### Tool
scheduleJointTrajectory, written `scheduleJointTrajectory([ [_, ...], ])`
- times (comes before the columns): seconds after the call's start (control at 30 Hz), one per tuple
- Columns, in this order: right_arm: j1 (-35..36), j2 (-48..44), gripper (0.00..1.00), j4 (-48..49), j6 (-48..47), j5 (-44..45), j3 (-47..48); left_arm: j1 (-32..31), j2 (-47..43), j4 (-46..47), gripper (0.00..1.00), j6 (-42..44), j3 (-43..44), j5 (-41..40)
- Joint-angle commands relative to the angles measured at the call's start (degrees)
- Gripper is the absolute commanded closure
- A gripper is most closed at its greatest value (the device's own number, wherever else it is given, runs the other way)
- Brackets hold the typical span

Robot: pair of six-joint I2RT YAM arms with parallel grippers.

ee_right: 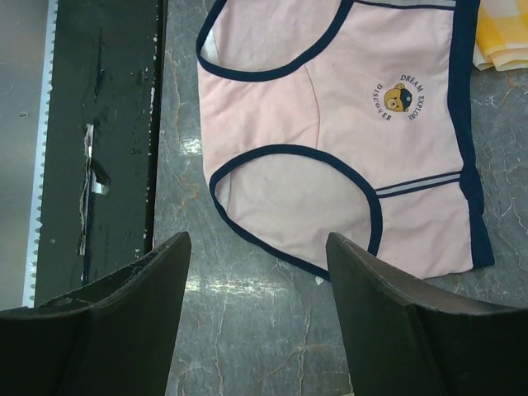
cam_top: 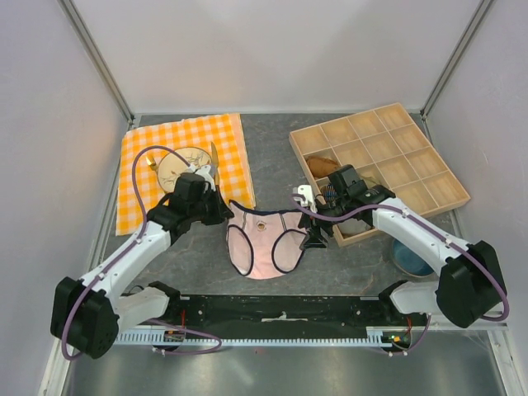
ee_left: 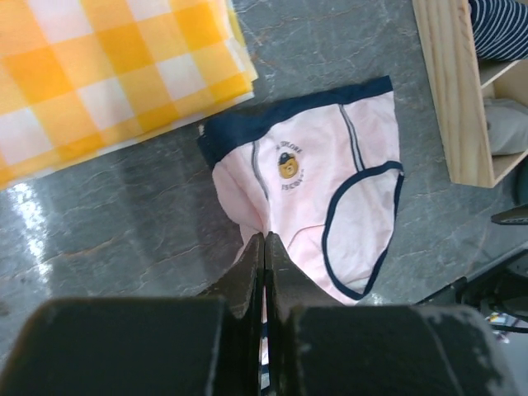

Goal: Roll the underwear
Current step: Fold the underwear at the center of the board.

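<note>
Left wrist view, left tool (ee_left: 264, 241) pressed together above underwear (ee_left: 309, 210) edge, right tool (ee_right: 257, 239) spread just beside opposite side.

Both arms share one build: white link shells set between bulky black joint housings. The left arm (cam_top: 136, 247) carries a thin purple cable (cam_top: 142, 177) that loops alongside it. The right arm (cam_top: 417, 231) has a second purple cable (cam_top: 502, 289) arcing round its big black housing. Their bases sit on a black rail (cam_top: 280, 312) fronted by a pale slotted strip (cam_top: 247, 336), with what may be red wiring near its ends. The left gripper (ee_left: 264, 241) has black wedge-shaped fingers (ee_left: 246, 285) on a scuffed, greyish body. The right gripper (ee_right: 256, 247) shows broad black fingers (ee_right: 140, 285) with worn, pale-nicked edges.
</note>
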Motion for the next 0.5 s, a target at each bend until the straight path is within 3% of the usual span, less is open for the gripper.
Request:
scheduleJointTrajectory([
  [0.0,0.30,-2.38,0.25,-0.22,-0.97,-2.02,2.51,0.21,6.53,0.01,0.98,-3.57,5.36,8.56],
  [0.13,0.30,-2.73,0.25,-0.49,-1.15,-1.75,2.60,-1.19,11.19,2.29,0.98,-5.95,8.35,12.63],
  [0.47,0.22,-3.61,0.24,-1.01,-1.94,-1.40,2.77,-9.71,19.10,7.74,0.98,-11.48,14.06,10.87],
])
